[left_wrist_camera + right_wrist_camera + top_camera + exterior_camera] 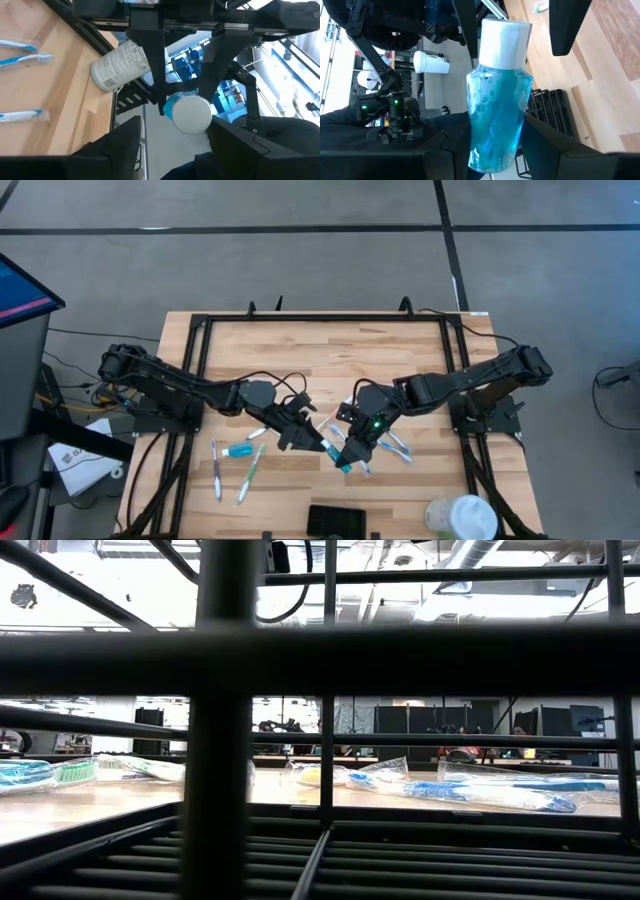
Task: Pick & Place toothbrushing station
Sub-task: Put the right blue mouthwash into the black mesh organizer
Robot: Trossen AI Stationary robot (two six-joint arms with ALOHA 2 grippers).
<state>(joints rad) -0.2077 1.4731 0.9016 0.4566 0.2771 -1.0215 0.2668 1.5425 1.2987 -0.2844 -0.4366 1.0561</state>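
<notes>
While the two arms meet over the middle of the wooden table (pixel 300 360), the right gripper (pixel 348 460) clamps the body of a mouthwash bottle (pixel 497 115) filled with blue liquid. The left gripper (pixel 320 444) flanks the bottle's white cap (pixel 505 42) with its fingers spread, and a gap shows on at least one side of the cap. The toothbrushing station (pixel 335 520), a low black box, sits at the table's near edge, well apart from both grippers. Near it, at the corner, stands a white round container (pixel 460 515). Toothbrushes (pixel 245 480) lie scattered on the wood on either side of the grippers.
</notes>
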